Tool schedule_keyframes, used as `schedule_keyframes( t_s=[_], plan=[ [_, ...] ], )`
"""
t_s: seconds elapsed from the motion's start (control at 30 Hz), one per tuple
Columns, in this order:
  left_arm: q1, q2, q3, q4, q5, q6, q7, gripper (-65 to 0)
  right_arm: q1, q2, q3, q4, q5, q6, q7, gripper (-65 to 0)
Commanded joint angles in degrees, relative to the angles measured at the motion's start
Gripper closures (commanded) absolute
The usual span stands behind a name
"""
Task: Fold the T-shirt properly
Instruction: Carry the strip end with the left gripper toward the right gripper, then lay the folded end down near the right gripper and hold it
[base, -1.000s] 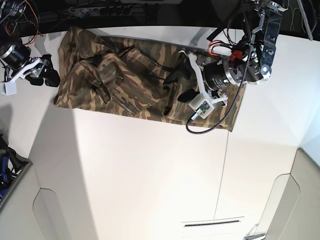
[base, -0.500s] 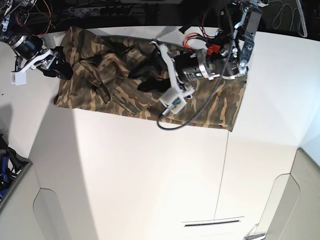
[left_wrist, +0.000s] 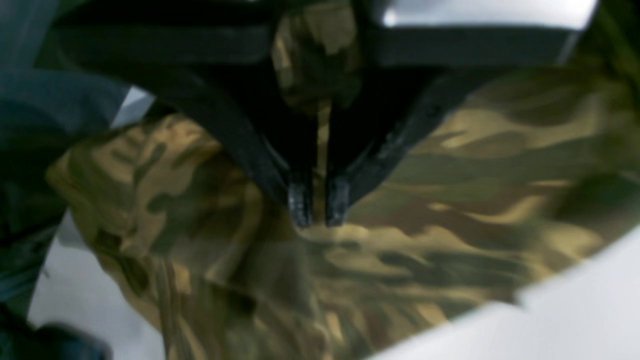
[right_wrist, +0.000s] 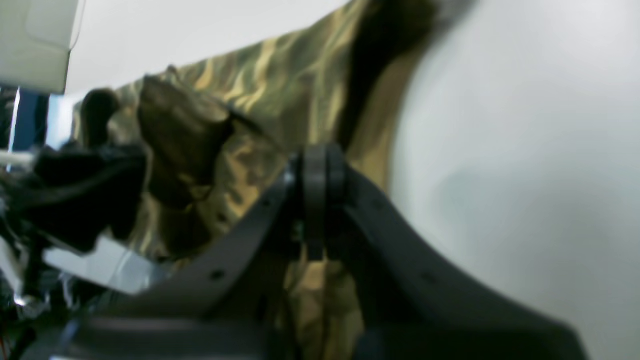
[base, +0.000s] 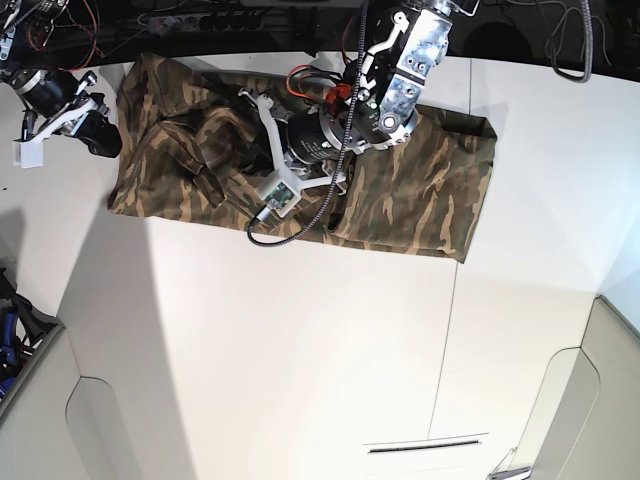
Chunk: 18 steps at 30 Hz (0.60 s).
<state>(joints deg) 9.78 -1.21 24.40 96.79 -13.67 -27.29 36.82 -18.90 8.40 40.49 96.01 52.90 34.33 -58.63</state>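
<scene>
The camouflage T-shirt (base: 420, 190) lies spread along the far side of the white table, rumpled at its left half. My left gripper (base: 232, 122) reaches over that rumpled middle. In the left wrist view its fingers (left_wrist: 300, 202) stand almost together, in the air above the T-shirt (left_wrist: 450, 200). My right gripper (base: 105, 140) sits at the shirt's left edge. Seen from the right wrist, the right gripper (right_wrist: 315, 170) has its pads pressed together over the T-shirt (right_wrist: 260, 90); whether cloth is caught between them I cannot tell.
Cables and a power strip (base: 200, 20) run along the dark back edge. The white table (base: 300, 350) stretches toward the front, with a seam and a narrow slot (base: 425, 445). A blue-and-black object (base: 10, 340) sits at the left edge.
The left arm has swept leftward across the shirt and its jaws have closed. The right gripper has stayed at the shirt's left edge and shut.
</scene>
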Motion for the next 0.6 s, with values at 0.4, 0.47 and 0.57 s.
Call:
schedule_keyframes(
  t_s=[0.4,0.47,0.57],
  plan=[
    [-0.7,3.3,2.1,-1.4,-2.8,-0.4,-1.5,-5.4,0.1,0.6,3.8,0.9,1.1,0.4,0.7,0.0],
    [-0.9,4.0,4.0,-1.4,-2.8,-0.4,-1.5,-5.4,0.1,0.6,3.8,0.9,1.1,0.4,0.7,0.0],
    [-1.1,4.3,6.9,-1.4,-1.9,-0.4,-1.5,-5.4,0.1,0.6,3.8,0.9,1.1,0.4,0.7,0.0]
  ],
)
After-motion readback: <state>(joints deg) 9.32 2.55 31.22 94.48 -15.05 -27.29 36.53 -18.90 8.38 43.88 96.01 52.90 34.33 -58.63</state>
